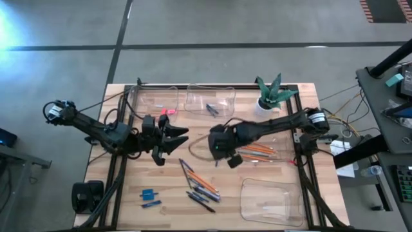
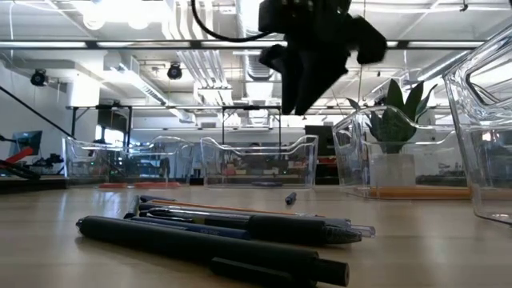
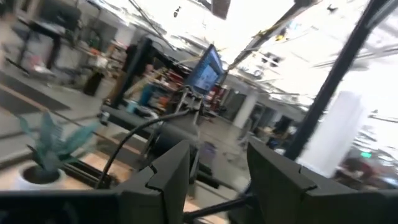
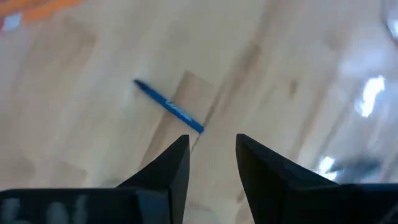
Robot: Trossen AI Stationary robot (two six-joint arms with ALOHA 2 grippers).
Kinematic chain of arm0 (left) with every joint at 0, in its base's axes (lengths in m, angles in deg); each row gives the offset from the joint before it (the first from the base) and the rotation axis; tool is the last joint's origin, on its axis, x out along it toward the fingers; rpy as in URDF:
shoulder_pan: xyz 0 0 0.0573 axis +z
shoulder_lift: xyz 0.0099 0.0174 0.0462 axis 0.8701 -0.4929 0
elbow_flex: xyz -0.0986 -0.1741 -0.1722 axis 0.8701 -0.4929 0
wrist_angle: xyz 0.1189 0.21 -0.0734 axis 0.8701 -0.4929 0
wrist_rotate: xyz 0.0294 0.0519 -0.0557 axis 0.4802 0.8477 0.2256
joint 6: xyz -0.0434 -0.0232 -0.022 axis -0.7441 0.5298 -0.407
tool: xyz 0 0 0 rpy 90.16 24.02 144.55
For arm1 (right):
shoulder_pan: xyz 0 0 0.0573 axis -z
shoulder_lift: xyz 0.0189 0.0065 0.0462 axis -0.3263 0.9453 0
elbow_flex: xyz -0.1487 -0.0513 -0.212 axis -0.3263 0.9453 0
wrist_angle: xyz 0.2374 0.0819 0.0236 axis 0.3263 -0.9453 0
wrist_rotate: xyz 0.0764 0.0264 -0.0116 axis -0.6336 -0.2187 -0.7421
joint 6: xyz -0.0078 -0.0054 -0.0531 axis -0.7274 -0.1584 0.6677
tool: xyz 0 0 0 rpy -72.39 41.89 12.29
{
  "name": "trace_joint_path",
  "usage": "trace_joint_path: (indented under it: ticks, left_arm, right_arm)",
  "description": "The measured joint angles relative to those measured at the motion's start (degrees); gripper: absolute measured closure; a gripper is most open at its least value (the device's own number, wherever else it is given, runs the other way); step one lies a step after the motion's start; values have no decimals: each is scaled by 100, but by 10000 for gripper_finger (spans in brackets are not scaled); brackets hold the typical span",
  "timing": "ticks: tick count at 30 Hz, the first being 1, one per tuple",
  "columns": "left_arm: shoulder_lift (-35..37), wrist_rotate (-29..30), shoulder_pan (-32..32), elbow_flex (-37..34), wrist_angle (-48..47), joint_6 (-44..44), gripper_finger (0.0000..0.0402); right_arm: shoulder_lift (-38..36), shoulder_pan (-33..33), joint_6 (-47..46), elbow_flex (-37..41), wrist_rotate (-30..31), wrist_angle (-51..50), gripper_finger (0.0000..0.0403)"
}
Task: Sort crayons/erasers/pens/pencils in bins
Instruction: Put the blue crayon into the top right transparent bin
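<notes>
A wooden surface (image 1: 270,174) holds clear bins (image 1: 270,201) and a scatter of pens (image 1: 201,201) and pencils (image 1: 205,183). The right pincer (image 4: 211,152) hangs over the middle, fingers parted and empty, just above a lone blue crayon (image 4: 169,106) lying on bare wood. The step appears to be reaching for that crayon; next it likely must lower and straddle it. The left pincer (image 1: 172,138) waits open to the left.

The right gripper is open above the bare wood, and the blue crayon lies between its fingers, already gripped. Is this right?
Not quite. The right wrist view shows the right gripper open above the wood, but the blue crayon lies on the table beyond the fingertips, apart from them and not gripped.
</notes>
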Motion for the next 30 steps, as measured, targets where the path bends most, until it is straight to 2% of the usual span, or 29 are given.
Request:
trace_joint_path:
  ticks: [4, 7, 20, 26, 30]
  left_arm:
    - [0, -552, -9, 0, 5, -79, 253]
    - [-13, -633, -73, 0, 0, -83, 253]
    - [-15, -633, -155, 0, 5, -74, 253]
    - [-15, -633, -155, 0, 4, -72, 253]
    - [-15, -633, -155, -2, 0, -70, 253]
  right_arm:
    - [324, -157, 961, 0, -212, 177, 285]
    - [616, -156, 1246, 0, -568, 339, 286]
    - [1635, -147, 1643, -318, -581, 256, 287]
    - [1733, -139, 1773, -321, -458, 290, 287]
    - [1781, -106, 1544, -330, -312, 304, 287]
